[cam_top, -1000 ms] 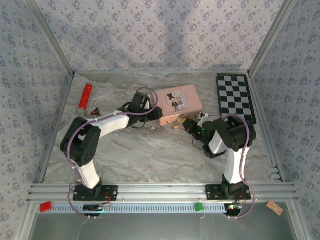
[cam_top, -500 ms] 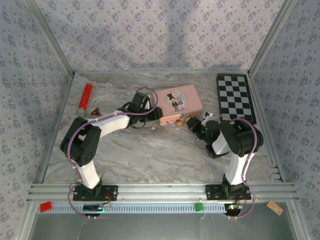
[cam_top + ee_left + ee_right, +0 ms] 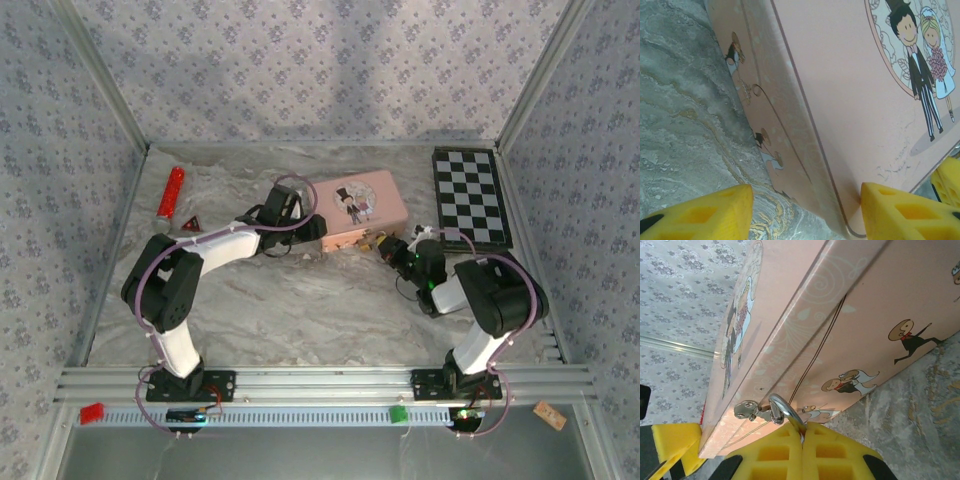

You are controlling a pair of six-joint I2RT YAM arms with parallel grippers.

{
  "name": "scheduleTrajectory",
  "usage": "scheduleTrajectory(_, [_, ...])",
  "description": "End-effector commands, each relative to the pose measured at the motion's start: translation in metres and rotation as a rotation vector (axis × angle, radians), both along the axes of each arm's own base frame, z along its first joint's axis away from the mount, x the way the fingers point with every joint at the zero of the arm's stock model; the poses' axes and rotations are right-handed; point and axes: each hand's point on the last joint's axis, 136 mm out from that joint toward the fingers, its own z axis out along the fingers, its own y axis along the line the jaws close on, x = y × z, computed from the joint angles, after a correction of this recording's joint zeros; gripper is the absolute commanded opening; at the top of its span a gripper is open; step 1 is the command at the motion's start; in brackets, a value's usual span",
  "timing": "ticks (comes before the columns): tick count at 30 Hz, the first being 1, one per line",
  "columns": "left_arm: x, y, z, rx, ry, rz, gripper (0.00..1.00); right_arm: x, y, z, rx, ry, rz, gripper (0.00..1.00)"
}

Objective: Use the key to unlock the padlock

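Right gripper (image 3: 802, 436) jaws pinched shut on tiny silver-shackled padlock (image 3: 782, 405), shackle running up-left into pink cartoon box (image 3: 850, 315); left gripper (image 3: 805, 205) jaws wide astride box corner

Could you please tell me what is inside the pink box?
Its contents are hidden: the pink box is closed. What shows is the silver shackle of the padlock hooked through the front hasp, its body covered between the shut fingers of the right end effector.
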Motion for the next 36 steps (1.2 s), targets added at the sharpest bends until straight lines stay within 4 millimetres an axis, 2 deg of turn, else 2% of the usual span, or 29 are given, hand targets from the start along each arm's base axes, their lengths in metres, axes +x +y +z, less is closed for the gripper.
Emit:
scheduleTrajectory(1, [0.003, 0.003, -0.008, 0.029, 0.021, 0.022, 0.58, 0.0, -0.018, -0.001, -0.067, 0.011, -0.06, 0.0])
scheduleTrajectory(4, [0.004, 0.002, -0.009, 0.026, 0.022, 0.022, 0.58, 0.0, -0.017, 0.001, -0.042, 0.027, -0.063, 0.0])
scheduleTrajectory(8, [0.003, -0.004, -0.006, 0.019, 0.017, 0.013, 0.58, 0.006, -0.007, 0.005, 0.062, 0.034, -0.058, 0.0])
scheduleTrajectory(10, [0.003, -0.006, -0.005, 0.017, 0.016, 0.008, 0.58, 0.008, -0.006, 0.003, 0.124, 0.05, -0.068, 0.0])
scheduleTrajectory(13, [0.002, -0.007, -0.004, 0.016, 0.018, 0.006, 0.58, 0.012, -0.003, 0.01, 0.225, 0.029, -0.075, 0.0])
scheduleTrajectory(16, [0.001, -0.006, -0.005, 0.02, 0.017, 0.006, 0.58, 0.013, -0.004, 0.01, 0.264, 0.045, -0.086, 0.0])
scheduleTrajectory(21, [0.001, -0.007, -0.004, 0.018, 0.016, 0.006, 0.58, 0.007, -0.017, 0.012, 0.248, 0.053, -0.13, 0.0])
scheduleTrajectory(29, [0.002, -0.007, -0.003, 0.016, 0.014, 0.007, 0.58, 0.005, -0.023, 0.017, 0.236, 0.05, -0.136, 0.0])
scheduleTrajectory(36, [0.001, -0.003, -0.001, 0.034, 0.006, 0.007, 0.58, -0.014, -0.029, 0.014, 0.073, 0.095, -0.102, 0.0])
